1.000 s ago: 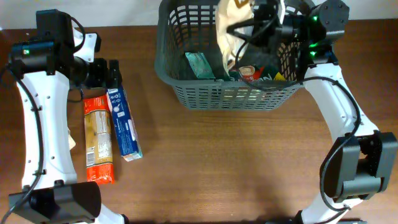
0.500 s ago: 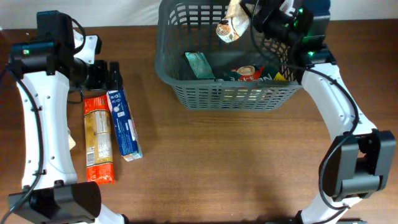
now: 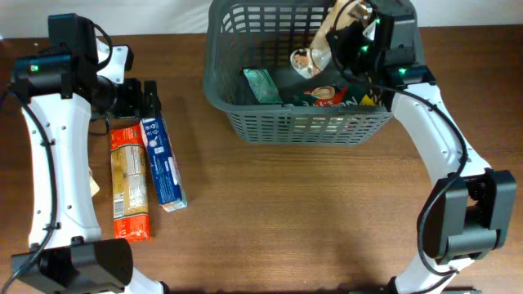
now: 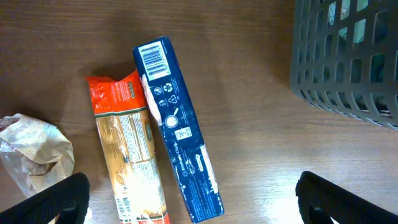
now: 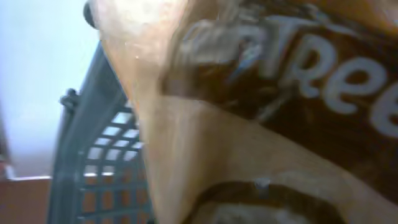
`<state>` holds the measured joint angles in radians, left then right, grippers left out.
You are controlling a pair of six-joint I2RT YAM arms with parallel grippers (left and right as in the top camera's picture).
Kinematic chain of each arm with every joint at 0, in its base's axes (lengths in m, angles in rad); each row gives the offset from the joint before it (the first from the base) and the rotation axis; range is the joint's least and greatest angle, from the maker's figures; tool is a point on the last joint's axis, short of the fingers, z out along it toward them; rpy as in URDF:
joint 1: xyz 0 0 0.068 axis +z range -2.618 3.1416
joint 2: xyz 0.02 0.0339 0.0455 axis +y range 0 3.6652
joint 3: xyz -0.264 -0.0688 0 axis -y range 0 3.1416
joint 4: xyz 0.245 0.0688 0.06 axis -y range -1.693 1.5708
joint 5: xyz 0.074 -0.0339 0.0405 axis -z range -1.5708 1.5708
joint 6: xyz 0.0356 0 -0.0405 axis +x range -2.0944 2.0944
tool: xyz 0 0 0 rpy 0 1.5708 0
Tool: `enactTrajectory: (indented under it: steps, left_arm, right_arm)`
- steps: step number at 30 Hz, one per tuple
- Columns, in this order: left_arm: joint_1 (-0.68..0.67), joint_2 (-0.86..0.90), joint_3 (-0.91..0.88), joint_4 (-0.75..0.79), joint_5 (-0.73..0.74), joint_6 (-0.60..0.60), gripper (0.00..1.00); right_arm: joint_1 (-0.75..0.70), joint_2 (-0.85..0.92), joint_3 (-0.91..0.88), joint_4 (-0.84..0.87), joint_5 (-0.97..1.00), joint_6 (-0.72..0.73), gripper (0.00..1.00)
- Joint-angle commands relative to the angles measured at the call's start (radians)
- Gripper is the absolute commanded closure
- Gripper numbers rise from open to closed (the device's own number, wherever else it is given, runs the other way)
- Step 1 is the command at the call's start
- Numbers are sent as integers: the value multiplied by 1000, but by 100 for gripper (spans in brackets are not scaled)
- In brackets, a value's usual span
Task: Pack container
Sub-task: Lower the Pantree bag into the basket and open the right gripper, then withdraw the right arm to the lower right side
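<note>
The container [image 3: 302, 126], a dark grey slotted basket, stands at the back middle of the table. A green packet [image 3: 261, 84] and a red packet [image 3: 327, 96] lie inside it. My right gripper [image 3: 345, 42] is over the basket's right part, shut on a tan and brown snack bag [image 3: 314, 54] that hangs into the basket. That bag [image 5: 261, 124] fills the right wrist view and hides the fingers. My left gripper [image 3: 147, 94] is open and empty above a blue box [image 3: 163, 159] and an orange pasta packet [image 3: 129, 180] on the left.
In the left wrist view, the blue box [image 4: 177, 130] and orange packet [image 4: 127, 149] lie side by side below the open left gripper [image 4: 196, 196]. A crumpled paper bag [image 4: 31, 149] lies at the left and the basket's corner [image 4: 348, 56] at the right. The basket wall [image 5: 93, 162] shows in the right wrist view.
My right gripper has swung the snack bag to the right and lowered it into the basket. The left arm and the items under it have not moved.
</note>
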<state>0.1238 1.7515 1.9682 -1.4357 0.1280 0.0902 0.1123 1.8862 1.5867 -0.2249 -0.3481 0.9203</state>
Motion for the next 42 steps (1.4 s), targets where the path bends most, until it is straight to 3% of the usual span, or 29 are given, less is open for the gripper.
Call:
enactTrajectory:
  steps: [1, 5, 7, 8, 10, 19, 29, 34, 37, 42]
  left_arm:
    - [3, 10, 9, 3, 15, 13, 1]
    - [3, 10, 9, 4, 14, 14, 1]
    - [3, 10, 9, 7, 14, 15, 1]
    - [3, 10, 9, 7, 14, 17, 1]
    - [3, 10, 9, 5, 15, 17, 1]
    - [3, 10, 9, 6, 14, 17, 1]
    - [3, 10, 9, 7, 15, 17, 1]
    - [3, 10, 9, 10, 15, 17, 1]
    - [3, 10, 9, 10, 15, 17, 1]
    - [3, 10, 9, 10, 14, 17, 1]
  right_arm:
    - [6, -17, 25, -7, 40, -53, 77]
    - [6, -19, 25, 1, 13, -53, 40]
    - [5, -21, 26, 21, -16, -63, 31]
    - [5, -24, 26, 38, -35, -76, 18]
    - [5, -29, 26, 81, -76, -75, 1]
    - [4, -34, 26, 346, -257, -30, 1]
    - [-8, -34, 26, 187, -224, 42, 1]
    - [-10, -49, 64, 196, -197, -77, 1]
    - [-10, -69, 161, 74, -172, -151, 1]
    - [-7, -94, 434, -369, 0, -275, 1]
